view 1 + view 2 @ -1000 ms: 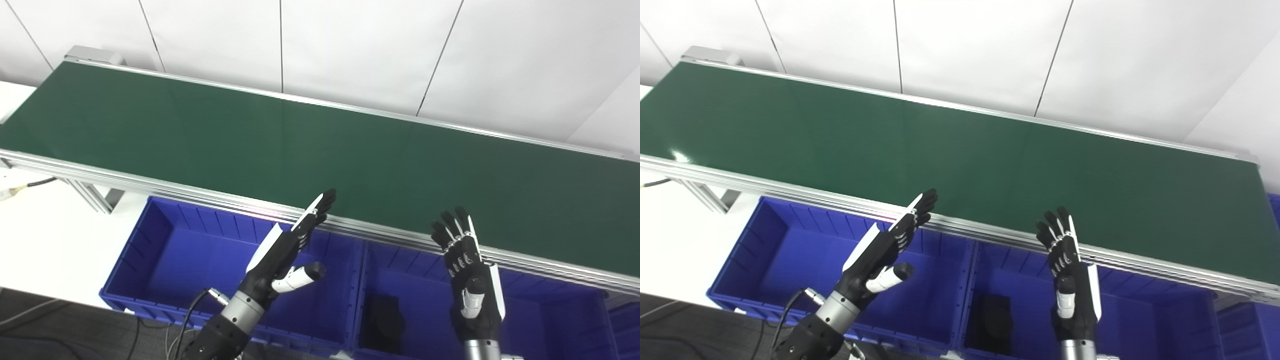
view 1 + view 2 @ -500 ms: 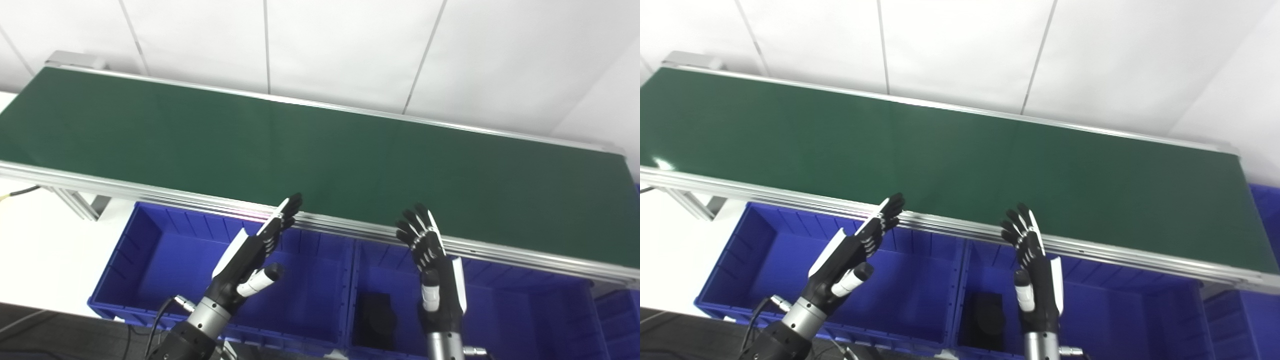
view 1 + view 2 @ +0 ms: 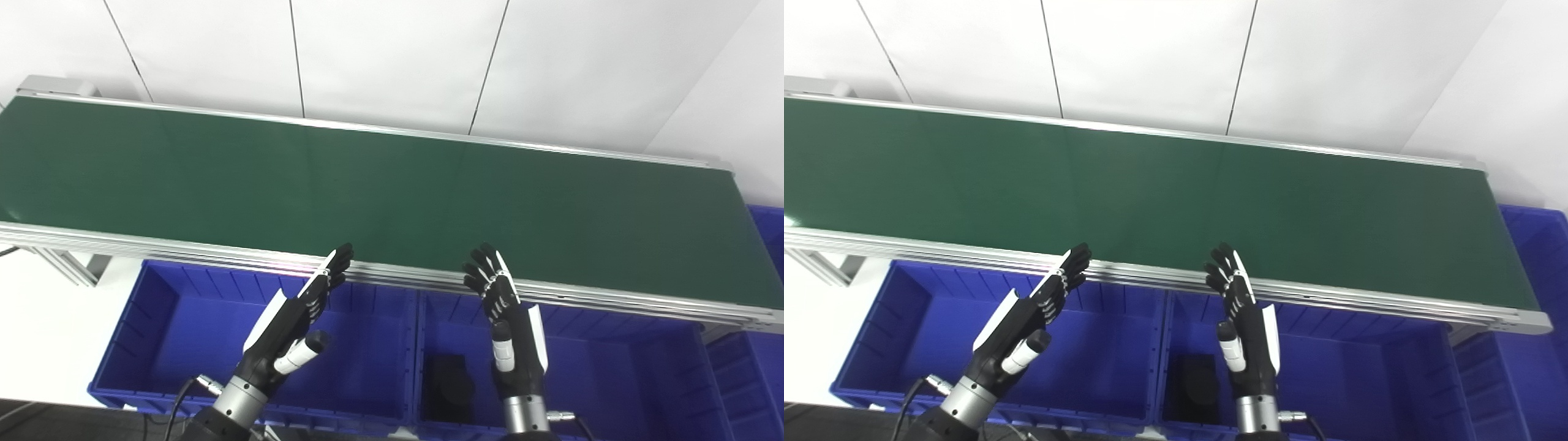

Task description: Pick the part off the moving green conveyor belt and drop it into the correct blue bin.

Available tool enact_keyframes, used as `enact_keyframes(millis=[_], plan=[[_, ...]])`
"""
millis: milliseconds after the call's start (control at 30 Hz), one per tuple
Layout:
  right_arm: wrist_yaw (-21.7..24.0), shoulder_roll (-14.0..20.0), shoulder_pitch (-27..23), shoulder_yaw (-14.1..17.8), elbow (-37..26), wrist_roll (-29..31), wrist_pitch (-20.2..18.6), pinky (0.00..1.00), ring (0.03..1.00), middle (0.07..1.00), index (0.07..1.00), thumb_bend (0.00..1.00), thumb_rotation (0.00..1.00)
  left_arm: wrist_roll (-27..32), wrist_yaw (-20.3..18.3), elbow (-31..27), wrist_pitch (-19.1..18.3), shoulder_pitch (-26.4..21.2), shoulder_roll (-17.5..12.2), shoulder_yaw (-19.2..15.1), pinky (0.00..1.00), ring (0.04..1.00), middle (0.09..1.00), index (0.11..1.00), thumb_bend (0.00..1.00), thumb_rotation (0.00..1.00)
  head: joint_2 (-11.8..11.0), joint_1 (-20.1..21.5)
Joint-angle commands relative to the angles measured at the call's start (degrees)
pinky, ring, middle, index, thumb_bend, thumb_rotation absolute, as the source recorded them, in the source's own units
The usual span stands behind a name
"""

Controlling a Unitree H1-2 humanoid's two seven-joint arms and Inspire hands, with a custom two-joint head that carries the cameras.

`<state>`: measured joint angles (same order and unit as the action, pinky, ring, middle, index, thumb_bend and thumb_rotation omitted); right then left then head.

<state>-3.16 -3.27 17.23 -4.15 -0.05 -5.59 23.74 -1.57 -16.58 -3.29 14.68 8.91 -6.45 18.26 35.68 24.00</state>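
Left eye view: green conveyor belt [image 3: 392, 190] bare, no part visible on it. Left hand [image 3: 293, 321] and right hand [image 3: 507, 327] raised over blue bins [image 3: 184, 318], fingers spread, holding nothing. Black part [image 3: 449, 387] in middle bin.
Right eye view: further blue bin [image 3: 1534, 245] beyond belt's right end shows more fully. No writing readable.

A plain dark green belt [image 3: 380, 184] with silver rails runs before white wall panels [image 3: 392, 55], over bright blue bins [image 3: 184, 306], one holding a black part [image 3: 450, 386], beside black-and-white hands [image 3: 294, 318].
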Motion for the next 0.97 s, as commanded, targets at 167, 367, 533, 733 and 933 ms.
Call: enact_keyframes(millis=[167,367,533,733,933], plan=[[0.33,1.47,0.75,0.51,-2.05,1.67,3.02,0.85,0.875,0.923,0.966,1.00,1.00,-2.20,0.77,-1.32,2.47,-0.13,2.26,1.31,1.00,1.000,1.000,1.000,0.80,0.90,0.03,-5.00],[0.77,3.36,1.39,1.37,-2.36,2.30,2.83,0.84,0.878,0.927,0.973,1.00,1.00,-4.16,1.62,-2.49,1.29,0.18,3.99,2.33,1.00,1.000,1.000,1.000,0.82,0.90,0.44,-9.42],[0.96,5.08,1.56,1.40,-2.30,1.86,2.99,0.85,0.879,0.929,0.971,1.00,1.00,-4.59,1.80,-3.54,-0.56,0.21,5.13,2.83,1.00,1.000,1.000,1.000,0.80,0.88,0.81,-13.05],[1.51,6.11,1.75,0.76,-2.14,2.86,2.98,0.85,0.877,0.927,0.968,1.00,1.00,-6.82,2.67,-3.53,-2.29,0.18,6.08,2.94,1.00,1.000,1.000,1.000,0.81,0.88,0.89,-14.49],[1.80,5.59,1.77,-0.22,-1.13,2.22,3.02,0.84,0.870,0.918,0.942,1.00,1.00,-5.62,2.75,-2.31,-0.99,0.40,5.92,2.62,1.00,1.000,1.000,1.000,0.80,0.87,0.94,-13.53]])
